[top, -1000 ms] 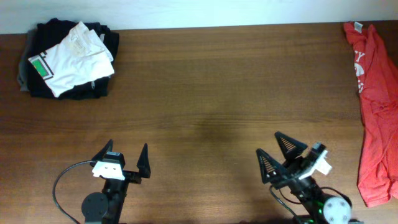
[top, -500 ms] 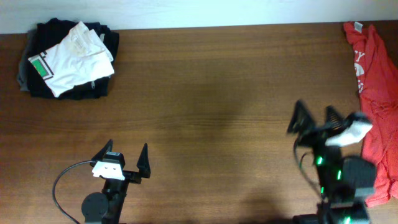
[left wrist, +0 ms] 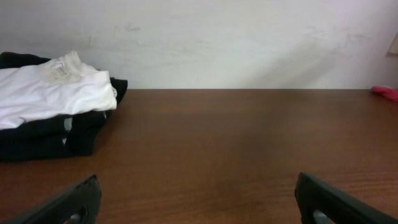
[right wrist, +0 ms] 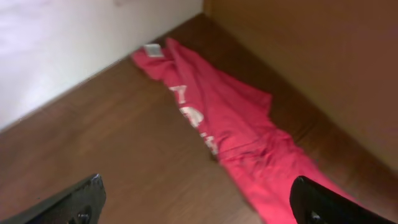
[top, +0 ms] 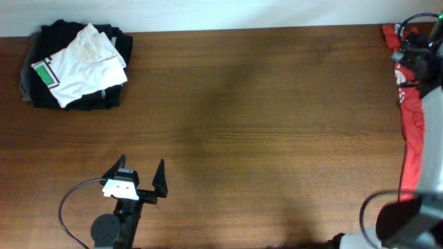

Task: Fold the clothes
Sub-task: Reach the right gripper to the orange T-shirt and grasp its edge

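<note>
Red-orange T-shirt (top: 410, 138): crumpled in a long strip on the table, down the right edge of the overhead frame | right gripper (right wrist: 199, 200): upper right, above shirt, jaws spread, empty | left gripper (top: 141, 168): lower left, jaws spread, empty

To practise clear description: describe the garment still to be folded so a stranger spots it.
On the wooden table, look along the right edge. The red-orange T-shirt lies there crumpled, with white lettering, unlike the folded white and black garments far left.

soft red cloth t-shirt (right wrist: 236, 118) on smooth wood table (top: 242, 104).
</note>
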{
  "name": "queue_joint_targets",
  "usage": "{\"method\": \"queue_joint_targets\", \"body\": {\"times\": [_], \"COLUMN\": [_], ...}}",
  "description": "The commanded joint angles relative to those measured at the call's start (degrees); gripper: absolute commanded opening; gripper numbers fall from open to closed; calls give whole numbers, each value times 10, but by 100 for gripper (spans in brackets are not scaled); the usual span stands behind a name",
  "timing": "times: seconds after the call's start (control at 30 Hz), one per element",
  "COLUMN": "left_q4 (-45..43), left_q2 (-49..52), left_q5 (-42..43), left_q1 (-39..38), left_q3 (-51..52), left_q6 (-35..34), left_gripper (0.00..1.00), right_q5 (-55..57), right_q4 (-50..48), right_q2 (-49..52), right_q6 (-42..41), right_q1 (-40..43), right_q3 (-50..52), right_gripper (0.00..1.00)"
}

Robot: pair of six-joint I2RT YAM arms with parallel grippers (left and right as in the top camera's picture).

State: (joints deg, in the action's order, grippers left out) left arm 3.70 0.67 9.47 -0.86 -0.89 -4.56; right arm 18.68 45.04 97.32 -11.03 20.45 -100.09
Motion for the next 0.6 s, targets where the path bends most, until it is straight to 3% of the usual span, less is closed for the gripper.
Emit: {"method": "queue_joint_targets", "body": {"times": [0.0,0.4,0.57], "left_q4": [0,0,0], "left_q2": [-3,-3,-3], "left_q5": [-3,-3,-3], "left_q1": [-2,-2,-2], "left_q3": [4,4,4], "left_q6": [3,3,3], "left_gripper": [99,99,99], "right_q5": [15,15,5], "right_q4": [9,-3,-16], "right_q2": [59,244,288], "right_q6": [94,138,154], "right_q1": [31,104,102], "right_q3": [-19,-19,-19], "right_gripper": [98,98,89]}}
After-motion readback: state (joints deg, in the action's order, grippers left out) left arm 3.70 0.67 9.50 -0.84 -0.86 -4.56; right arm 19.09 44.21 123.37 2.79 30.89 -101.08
